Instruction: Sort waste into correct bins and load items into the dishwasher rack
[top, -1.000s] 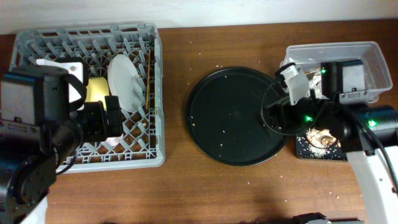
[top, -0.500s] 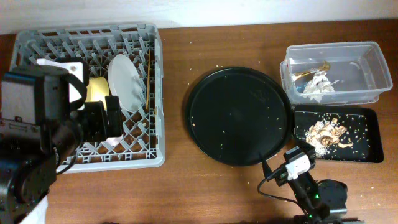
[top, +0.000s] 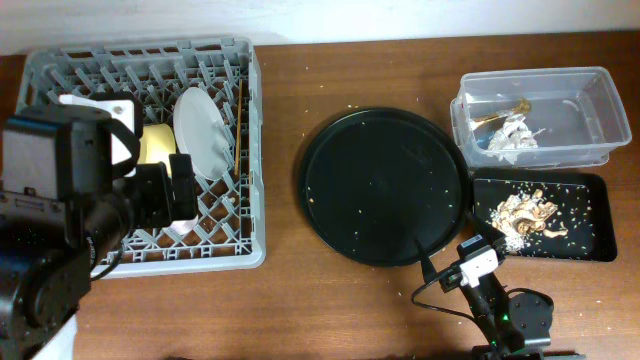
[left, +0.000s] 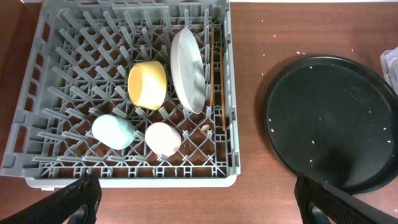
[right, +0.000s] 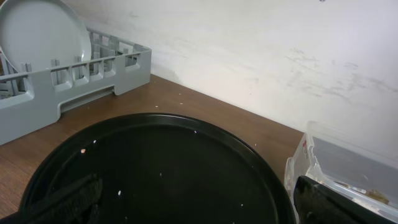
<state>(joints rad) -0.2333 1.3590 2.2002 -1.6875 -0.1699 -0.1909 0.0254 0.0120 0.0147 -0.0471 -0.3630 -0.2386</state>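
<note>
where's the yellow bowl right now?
Left wrist view: the yellow bowl sits mid dishwasher rack, just image-left of the standing plate, with the blue cup and pink cup nearer the camera.

Rack (left: 124, 180): grey moulded plastic, matt.
Plate (left: 188, 68): pale grey-white, smooth, faint sheen.
Yellow bowl (left: 147, 85): smooth, matt.
Chopsticks (left: 216, 74): thin bare wood.
Round tray (left: 329, 118): black, smooth, soft gloss.
Tub (top: 605, 100): clear glossy plastic.
Paper scraps (top: 512, 138): white, crumpled.
Table (top: 300, 300): brown wood grain, low sheen.
</note>
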